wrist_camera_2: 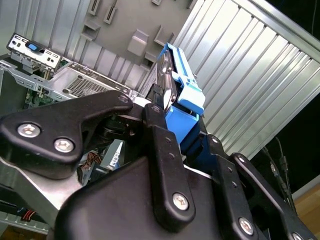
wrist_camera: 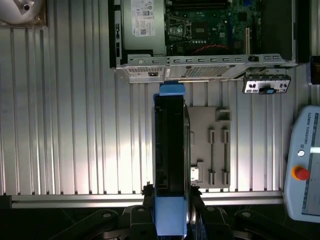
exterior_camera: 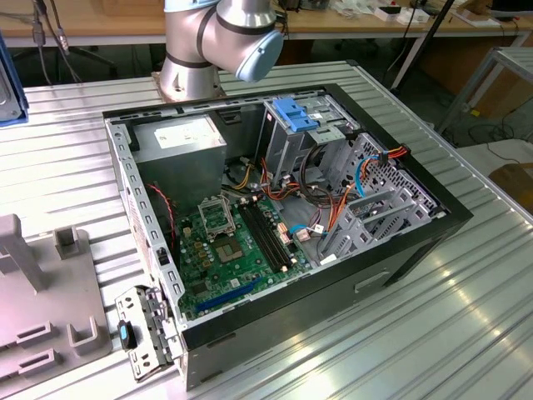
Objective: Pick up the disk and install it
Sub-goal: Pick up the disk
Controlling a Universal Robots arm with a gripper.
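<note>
My gripper (wrist_camera: 171, 192) is shut on the disk (wrist_camera: 170, 140), a grey-black drive in a bright blue carrier frame. I hold it edge-on, above the ribbed metal table and clear of the open computer case (wrist_camera: 200, 65). In the second wrist view the black fingers (wrist_camera_2: 156, 117) clamp the two flat sides of the disk (wrist_camera_2: 182, 95), and the gripper (wrist_camera_2: 182, 127) closes around its near end. The disk's blue edge (exterior_camera: 10, 83) also shows at the exterior view's far left. Inside the case (exterior_camera: 275, 217), a grey drive cage with a fixed blue bracket (exterior_camera: 296, 112) stands at the back.
A grey slotted holder (wrist_camera: 212, 150) lies on the table beside the disk, also seen at the exterior view's lower left (exterior_camera: 42, 317). A loose metal rear plate (exterior_camera: 141, 333) hangs at the case's corner. A teach pendant (wrist_camera: 302, 165) lies nearby. The arm's base (exterior_camera: 208, 42) stands behind the case.
</note>
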